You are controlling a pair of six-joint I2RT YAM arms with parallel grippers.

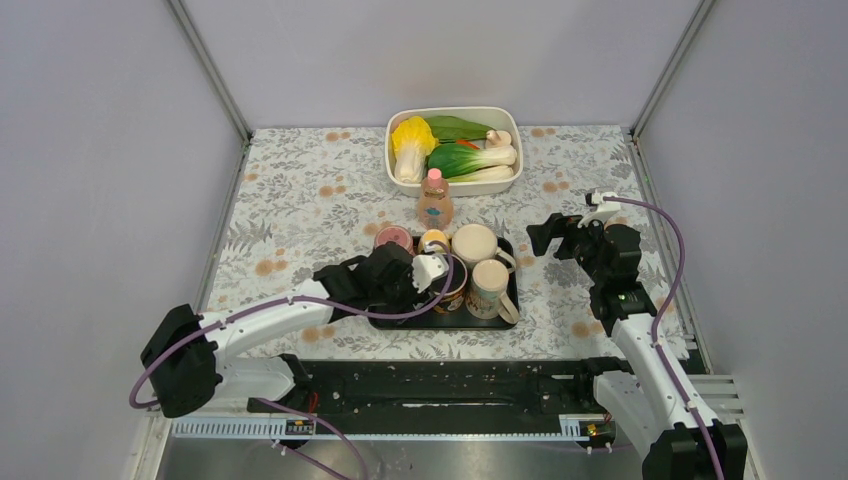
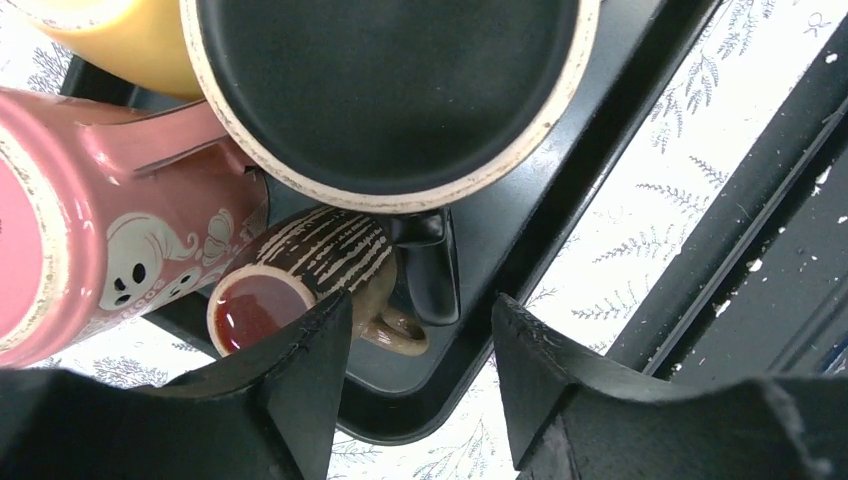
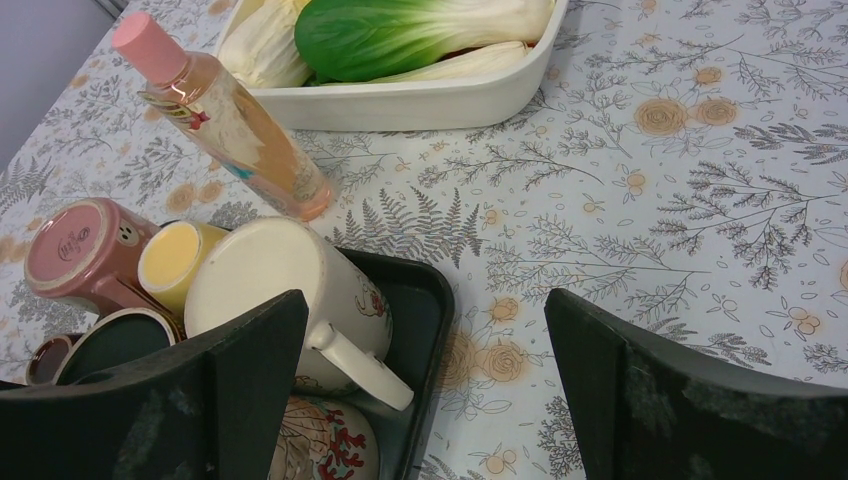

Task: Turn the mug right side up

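"Where was the mug?"

"The pink mug (image 1: 392, 238) sat in the black tray (image 1: 440, 322) on the desk (image 1: 300, 200), at the tray's far-left corner. Its stamped base faced up and it was pressed against the yellow cup (image 3: 180, 262)."

"And your left gripper (image 2: 420, 310)?"

"I had it low over the near-left part of the tray, jaws moderately apart and holding nothing. The dark mug (image 2: 390, 80) and a small brown striped mug (image 2: 300, 270) lay just ahead of the fingertips."

"The right one?"

"The right gripper (image 3: 422, 298) hung wide open and empty above the desk, right of the tray, well apart from the pink mug."
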